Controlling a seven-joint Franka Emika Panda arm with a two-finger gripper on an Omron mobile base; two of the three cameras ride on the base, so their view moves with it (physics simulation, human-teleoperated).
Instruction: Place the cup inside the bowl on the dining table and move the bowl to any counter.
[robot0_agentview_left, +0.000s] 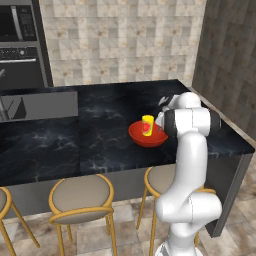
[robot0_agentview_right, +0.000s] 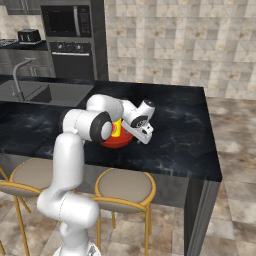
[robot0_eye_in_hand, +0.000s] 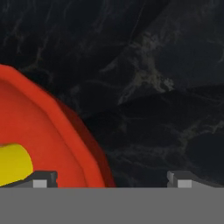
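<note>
Left to right: sink basin (robot0_agentview_left: 42, 105) recessed at left of table (robot0_agentview_left: 50, 150). Broad bare marble between basin and red bowl (robot0_agentview_left: 147, 136). Yellow cup (robot0_agentview_left: 147, 125) upright inside bowl, red mark on side, no legible writing. Hand (robot0_eye_in_hand: 112, 178) at bowl's right rim, fingers spread wide, holding nothing. Bare marble beyond to right edge. Stools (robot0_agentview_left: 80, 197) along near edge.

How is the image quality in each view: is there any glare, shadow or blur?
Left base view: soft, even light, the bowl with the cup in it looks slightly blurry. Right base view: the arm hides most of the bowl. Hand view: the bowl rim is close and cut off; the marble veins of the dining table look soft.
</note>
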